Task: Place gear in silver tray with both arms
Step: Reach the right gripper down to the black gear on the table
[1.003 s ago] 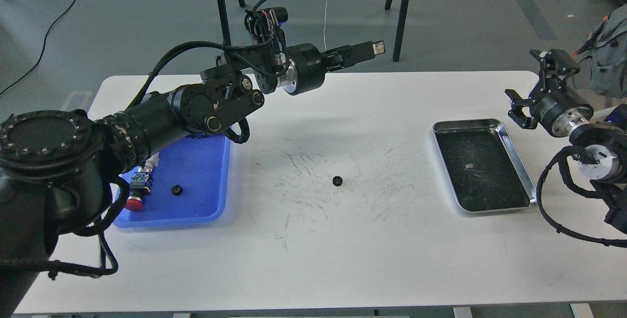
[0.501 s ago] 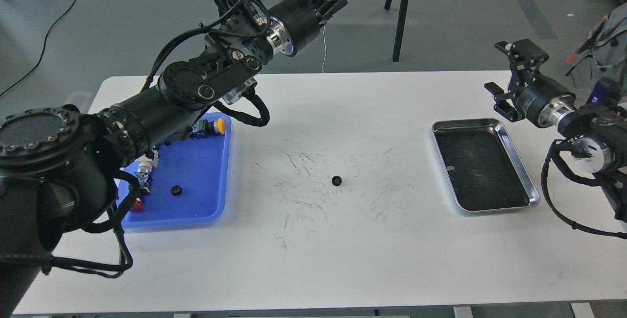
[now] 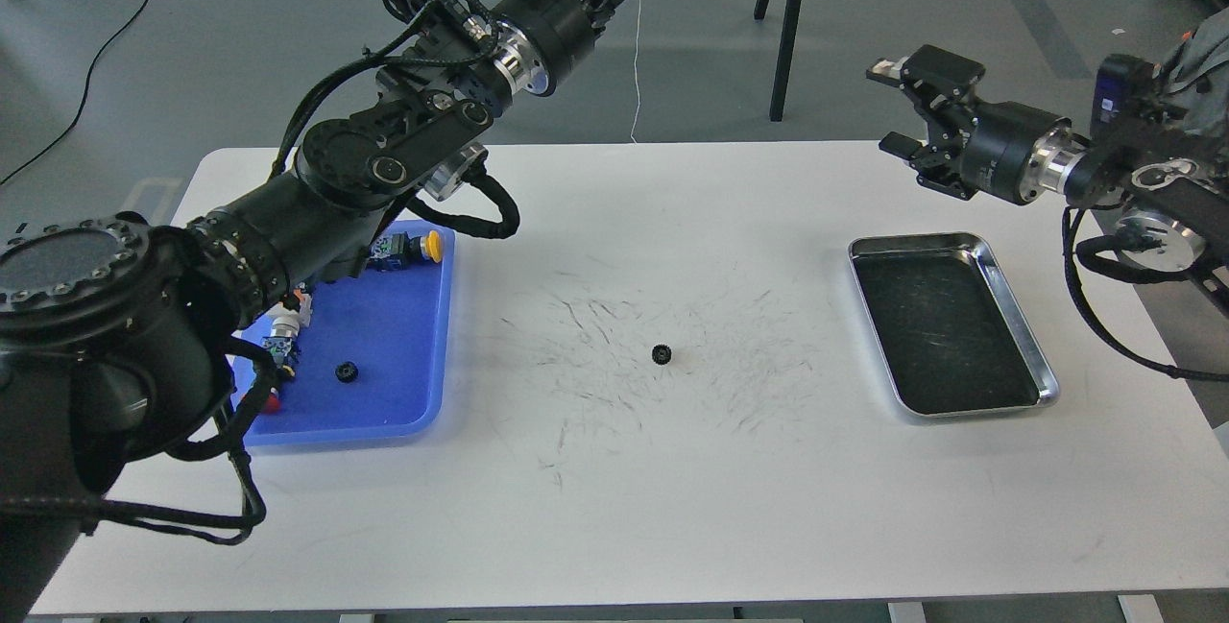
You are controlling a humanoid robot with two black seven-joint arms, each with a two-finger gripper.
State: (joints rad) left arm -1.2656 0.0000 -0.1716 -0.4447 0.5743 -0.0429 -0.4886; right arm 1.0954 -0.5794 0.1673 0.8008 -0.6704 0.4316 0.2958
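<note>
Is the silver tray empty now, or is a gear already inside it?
Empty. The silver tray shows only its dark scratched floor; one gear lies on the table, another in the blue tray.

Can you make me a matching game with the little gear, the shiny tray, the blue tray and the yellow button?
Things:
1. small black gear
2. shiny silver metal tray
3. blue plastic tray
4. yellow-capped push button

Places:
A. right side of the table
B. left side of the table
C. in the blue tray's far corner
D. on the bare white tabletop, mid-table

Pairs: 1-D, 2-A, 3-B, 4-C
</note>
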